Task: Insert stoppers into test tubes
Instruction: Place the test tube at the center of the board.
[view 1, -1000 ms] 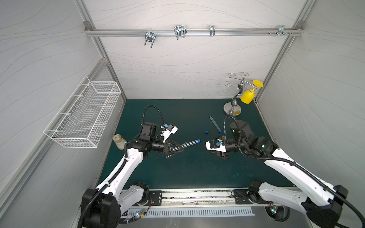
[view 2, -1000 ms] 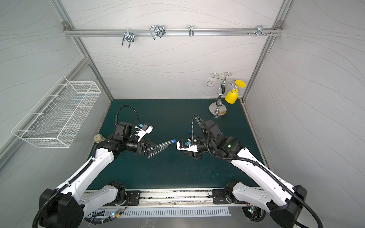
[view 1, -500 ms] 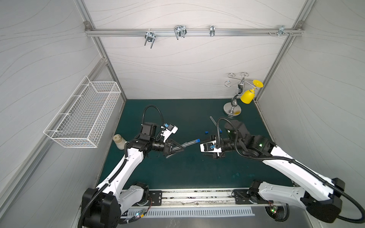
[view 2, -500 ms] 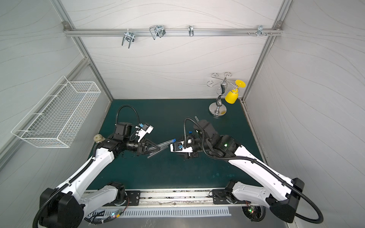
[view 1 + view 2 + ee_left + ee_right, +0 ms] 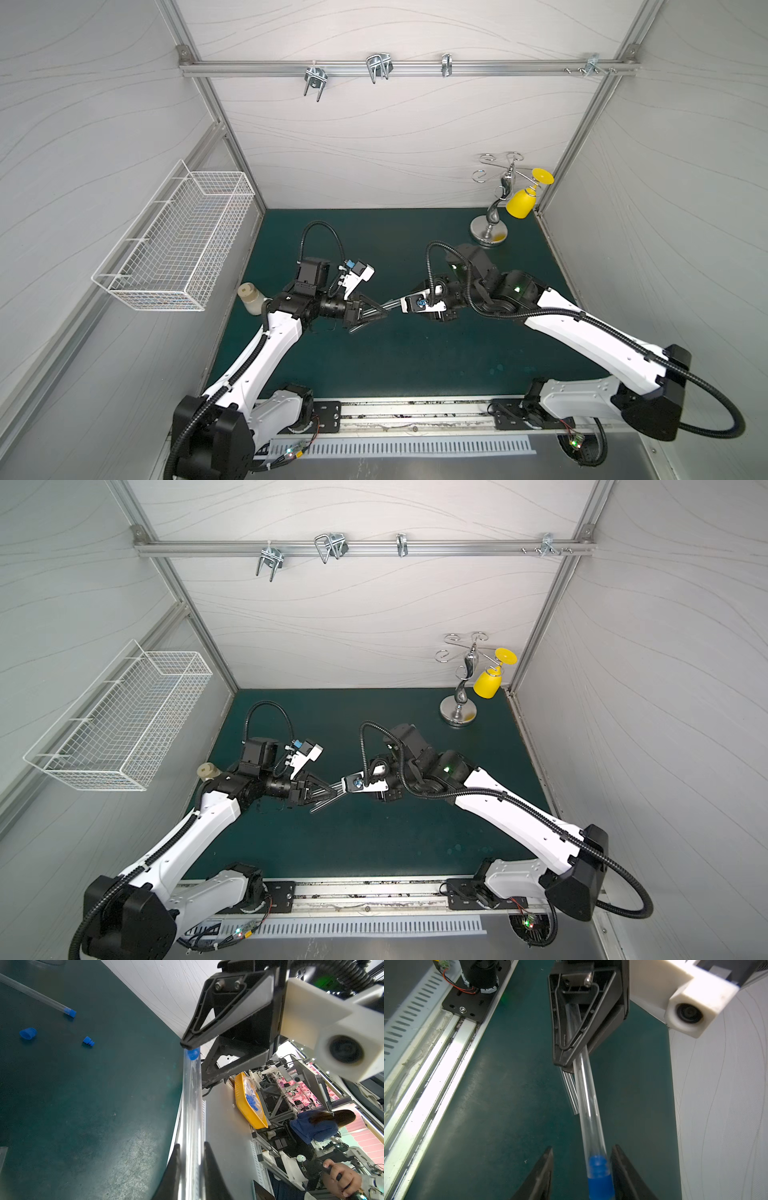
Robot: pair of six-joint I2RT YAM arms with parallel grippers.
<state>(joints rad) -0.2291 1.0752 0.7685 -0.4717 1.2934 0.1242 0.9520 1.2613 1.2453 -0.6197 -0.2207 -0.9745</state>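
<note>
Blue stopper (image 5: 599, 1176), plugging tube (image 5: 588, 1109), sits between right fingers (image 5: 542, 1174), perhaps touching.

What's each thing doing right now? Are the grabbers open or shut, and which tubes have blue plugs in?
Held tube: above the mat, plugged.
Its stopper: seated in the tube's mouth.
Left gripper: shut on held tube.
Right gripper: open, jaws either side of that stopper.
Stoppered tube: lying on mat, plugged.
Loose stoppers: lying on mat, unused.
Spare tubes: lying under held tube, visible ends unplugged.
</note>
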